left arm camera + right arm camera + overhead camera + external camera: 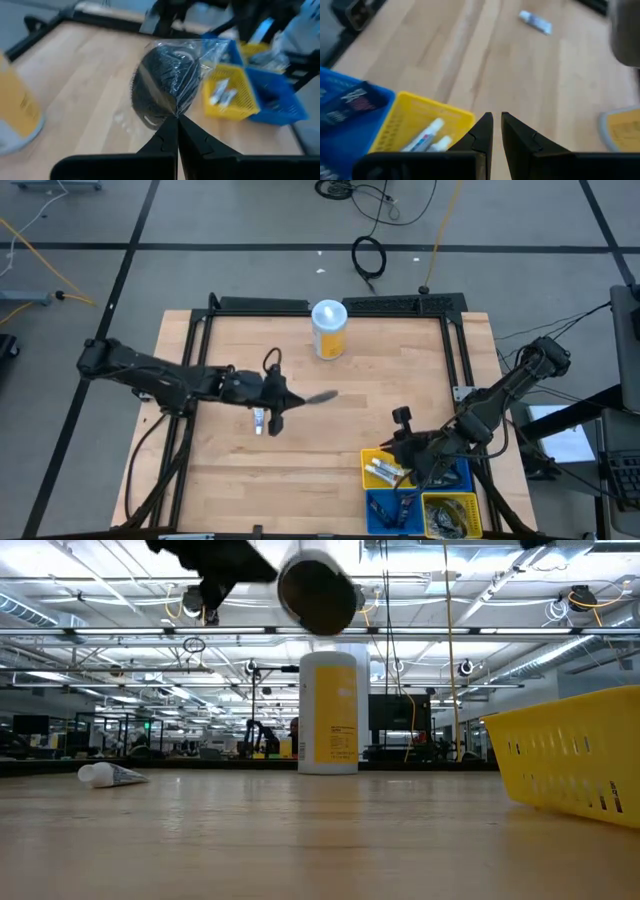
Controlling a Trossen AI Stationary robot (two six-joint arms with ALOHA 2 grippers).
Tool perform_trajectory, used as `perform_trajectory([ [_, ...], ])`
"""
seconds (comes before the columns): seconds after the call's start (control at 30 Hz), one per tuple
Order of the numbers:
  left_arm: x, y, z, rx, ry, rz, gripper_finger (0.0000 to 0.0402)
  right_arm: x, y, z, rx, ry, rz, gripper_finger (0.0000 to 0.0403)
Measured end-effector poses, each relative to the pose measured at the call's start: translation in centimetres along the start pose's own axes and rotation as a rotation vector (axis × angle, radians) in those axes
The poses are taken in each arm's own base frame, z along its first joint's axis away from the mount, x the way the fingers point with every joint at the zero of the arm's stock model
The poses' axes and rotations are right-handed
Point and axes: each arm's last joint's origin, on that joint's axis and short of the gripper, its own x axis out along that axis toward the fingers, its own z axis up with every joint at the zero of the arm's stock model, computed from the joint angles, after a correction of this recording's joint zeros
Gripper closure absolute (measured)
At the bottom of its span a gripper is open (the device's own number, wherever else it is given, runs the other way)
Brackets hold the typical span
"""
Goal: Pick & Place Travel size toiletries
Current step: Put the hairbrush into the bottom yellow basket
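Left wrist view: the left gripper (177, 125) pinches the plastic edge of a wrapped dark comb packet (165, 82), hanging ahead. Carry it level toward the yellow basket (240, 107) beyond, avoiding swing.

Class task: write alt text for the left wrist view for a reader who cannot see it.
The left gripper pinches shut on a clear packet holding a dark round item above the wooden table. Beyond it stand a yellow basket with white tubes and blue baskets.
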Motion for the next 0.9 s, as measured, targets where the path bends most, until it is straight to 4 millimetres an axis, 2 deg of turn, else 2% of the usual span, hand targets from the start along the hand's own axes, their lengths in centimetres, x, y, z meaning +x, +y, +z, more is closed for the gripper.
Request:
perform_trajectory([
  [0.2, -0.2, -1.9, 0.3, 0.015, -0.074, -0.045, 0.0402, 0.0, -0.3, 0.3, 0.008, -0.037, -0.114, 0.0371],
  [0.47, 2.5, -3.4, -0.7, 0.004, -0.104, -0.076, 0.0402, 0.1, -0.9, 0.4, 0.01, -0.048, -0.2, 0.0364],
  [0.67, 4.7, -3.8, -1.6, -0.007, -0.116, -0.084, 0.0401, 0.3, -1.2, 0.4, 0.01, -0.033, -0.185, 0.0306],
  [0.9, 6.1, -4.0, -2.3, -0.035, -0.12, -0.107, 0.0401, 0.4, -1.4, 0.5, -0.027, -0.039, -0.21, 0.0242],
])
